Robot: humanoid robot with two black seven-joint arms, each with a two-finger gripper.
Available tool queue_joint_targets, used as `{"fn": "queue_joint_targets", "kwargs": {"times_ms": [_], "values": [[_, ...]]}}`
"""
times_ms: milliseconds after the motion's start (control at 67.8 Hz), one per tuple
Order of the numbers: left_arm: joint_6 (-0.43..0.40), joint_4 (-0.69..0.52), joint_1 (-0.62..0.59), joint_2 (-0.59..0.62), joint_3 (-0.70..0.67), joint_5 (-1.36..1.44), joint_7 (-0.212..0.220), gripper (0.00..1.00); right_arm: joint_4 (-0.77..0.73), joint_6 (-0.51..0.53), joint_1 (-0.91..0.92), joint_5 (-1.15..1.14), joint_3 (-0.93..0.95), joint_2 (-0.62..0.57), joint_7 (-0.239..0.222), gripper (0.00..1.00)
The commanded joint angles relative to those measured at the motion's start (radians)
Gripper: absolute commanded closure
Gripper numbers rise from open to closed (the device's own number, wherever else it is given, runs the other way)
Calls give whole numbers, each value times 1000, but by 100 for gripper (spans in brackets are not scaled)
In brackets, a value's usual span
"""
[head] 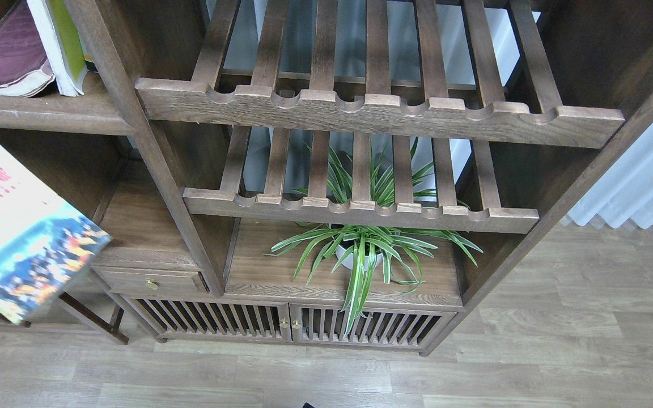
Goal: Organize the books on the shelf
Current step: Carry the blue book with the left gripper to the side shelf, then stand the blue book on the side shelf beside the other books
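Note:
A white book with red characters and a blue landscape [20, 232] hangs tilted in the air at the left edge, in front of the lower left compartment. No gripper shows on it, and my left arm is out of view. On the solid shelf board [49, 113] at the upper left, a thick maroon book [3, 54] lies leaning. A thin book with a yellow-green cover [63, 48] stands beside it on the right. Only a tiny dark tip of my right gripper [307, 405] shows at the bottom edge, too little to tell its state.
Two slatted racks with scalloped front rails [372, 110] fill the middle. A spider plant in a white pot [360, 249] stands on the board below them. A small drawer [148, 280] and slatted cabinet doors [287, 326] are low down. A white curtain [638, 187] hangs at the right.

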Motion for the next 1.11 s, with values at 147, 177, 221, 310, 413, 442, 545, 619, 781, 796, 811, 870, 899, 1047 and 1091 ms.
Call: {"fn": "queue_joint_targets", "kwargs": {"times_ms": [147,177,221,310,413,442,545,619,781,796,811,870,899,1047,1091], "values": [[0,8,-95,114,-116,5,11,92,-6,0,-6,0,-2,1,0,2],[0,11,-110,128,-122,8,14,92,-6,0,-7,0,-2,1,0,2],[0,14,-130,144,-134,17,19,92,-6,0,-11,0,-2,1,0,2],[0,21,-184,183,-159,74,27,92,-6,0,-14,0,-4,3,0,2],[0,44,-239,220,-167,172,28,92,-6,0,-12,0,-4,4,0,2],[0,57,-266,227,-167,204,30,92,-6,0,-12,0,-4,6,0,2],[0,116,-395,246,-153,359,51,90,-2,0,-14,0,-2,6,-2,2],[0,130,-440,249,-139,405,59,90,1,0,-14,-2,-5,7,-2,2],[0,166,-558,260,-67,472,65,90,4,0,-15,-2,-7,7,-2,2],[0,169,-566,263,-61,474,65,90,4,0,-15,-2,-7,7,-2,2],[0,170,-570,264,-56,476,66,90,6,0,-15,-2,-5,9,-2,2],[0,178,-604,273,-19,479,65,90,6,0,-15,-2,-5,7,-2,2],[0,182,-628,280,7,480,65,90,6,0,-15,-2,-4,7,-2,2],[0,205,-719,295,89,485,66,90,6,0,-15,-2,-4,7,-2,2],[0,215,-750,299,117,499,65,90,6,0,-15,-2,-5,9,-2,2]]}}
